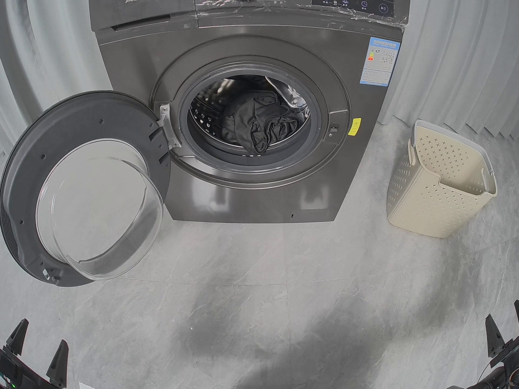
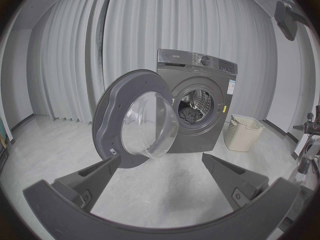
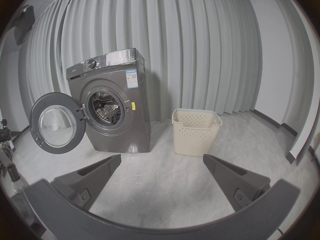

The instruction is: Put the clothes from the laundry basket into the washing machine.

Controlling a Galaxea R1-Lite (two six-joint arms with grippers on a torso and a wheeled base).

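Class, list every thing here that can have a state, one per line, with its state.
Grey front-loading washing machine: holds a garment.
Round grey glass-windowed door: swung wide open.
Black garment: lying inside the machine.
Cream perforated plastic laundry basket: upright, looks empty.
Left gripper: open, empty.
Right gripper: open, empty.
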